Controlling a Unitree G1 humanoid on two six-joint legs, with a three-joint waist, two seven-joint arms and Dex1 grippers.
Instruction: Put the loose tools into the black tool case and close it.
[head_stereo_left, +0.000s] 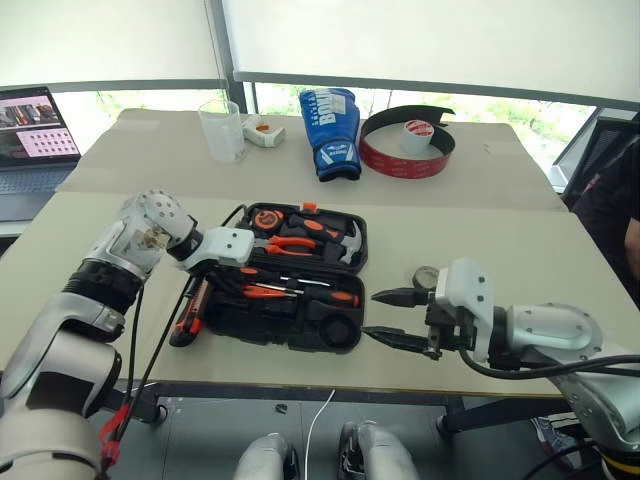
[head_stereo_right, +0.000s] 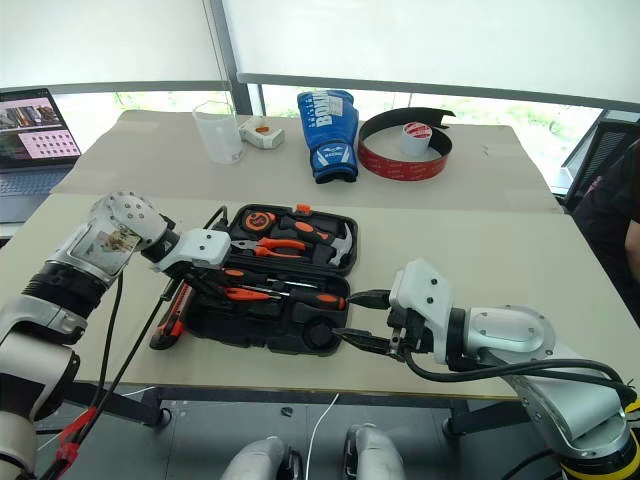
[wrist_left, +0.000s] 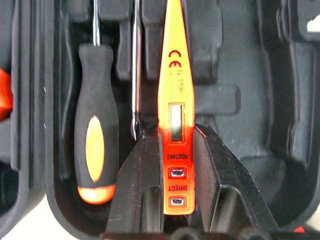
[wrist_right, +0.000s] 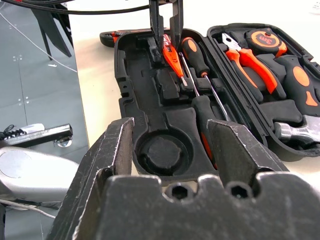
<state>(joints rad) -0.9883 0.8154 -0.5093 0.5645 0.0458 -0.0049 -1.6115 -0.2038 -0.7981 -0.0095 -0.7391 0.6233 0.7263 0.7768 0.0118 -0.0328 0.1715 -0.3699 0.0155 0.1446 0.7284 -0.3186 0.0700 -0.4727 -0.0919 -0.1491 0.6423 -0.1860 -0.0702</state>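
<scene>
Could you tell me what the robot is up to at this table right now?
It is packing tools into the open black tool case. The left gripper is shut on the thin all-orange screwdriver, holding it over the recesses of the case's near half, beside two black-and-orange-handled screwdrivers already lying there. The right gripper waits open at the case's right edge. The orange-and-black utility knife lies on the table, left of the case.
</scene>
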